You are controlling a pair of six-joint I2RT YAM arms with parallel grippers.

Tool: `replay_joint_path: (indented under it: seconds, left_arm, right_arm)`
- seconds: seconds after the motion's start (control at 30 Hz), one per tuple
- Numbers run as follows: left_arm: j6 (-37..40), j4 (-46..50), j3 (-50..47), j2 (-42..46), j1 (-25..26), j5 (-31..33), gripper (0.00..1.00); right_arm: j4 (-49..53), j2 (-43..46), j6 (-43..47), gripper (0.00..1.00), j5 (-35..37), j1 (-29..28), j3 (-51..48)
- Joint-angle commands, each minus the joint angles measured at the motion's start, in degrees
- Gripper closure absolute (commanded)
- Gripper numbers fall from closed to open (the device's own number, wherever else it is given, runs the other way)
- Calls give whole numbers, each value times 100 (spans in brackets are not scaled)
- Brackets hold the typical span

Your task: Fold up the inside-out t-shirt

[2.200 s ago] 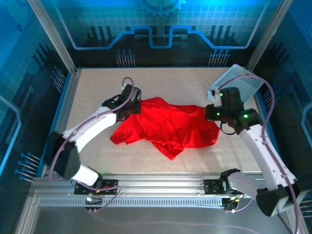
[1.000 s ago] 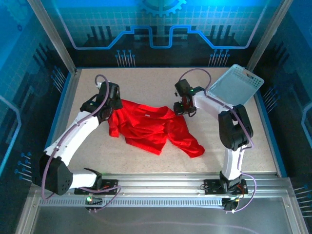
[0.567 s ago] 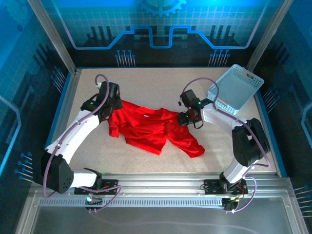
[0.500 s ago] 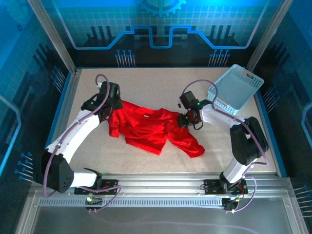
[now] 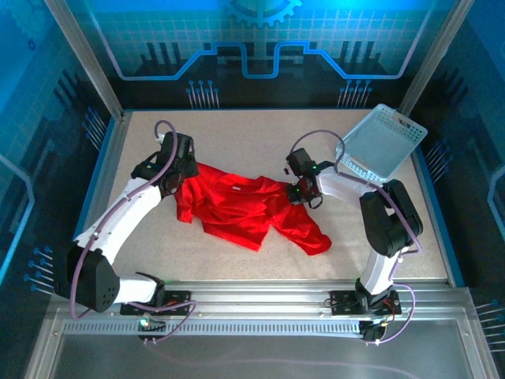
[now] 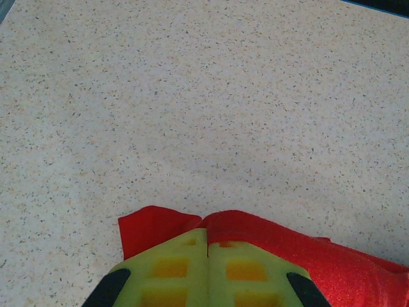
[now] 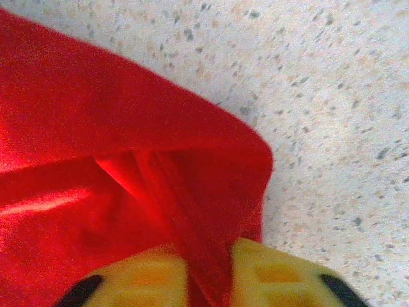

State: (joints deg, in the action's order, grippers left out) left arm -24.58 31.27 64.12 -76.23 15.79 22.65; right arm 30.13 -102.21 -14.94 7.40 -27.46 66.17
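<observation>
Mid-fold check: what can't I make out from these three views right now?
- Top view: the left gripper and the right gripper cover their own fingertips and the cloth pinched there.
- Top view: seams on the t-shirt are too small to confirm which side faces out.
- Left wrist view: the bottom edge cuts off the fingers.
- Right wrist view: close and blurred; sleeve or hem, cannot tell.

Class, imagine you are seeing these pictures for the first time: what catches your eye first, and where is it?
The crumpled red t-shirt in the middle of the speckled table stands out first. The left gripper pinches its far left edge, and the right gripper grips a fold at its right edge. A light blue basket sits at the far right corner.
</observation>
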Motion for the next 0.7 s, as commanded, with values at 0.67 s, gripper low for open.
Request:
replay_joint_path:
  seconds: [0.67]
  left_arm:
    - [149, 27, 1695, 1961, -226, -86, 100]
  right_arm:
    - [2631, 3936, 473, 100, 1014, -49, 2684]
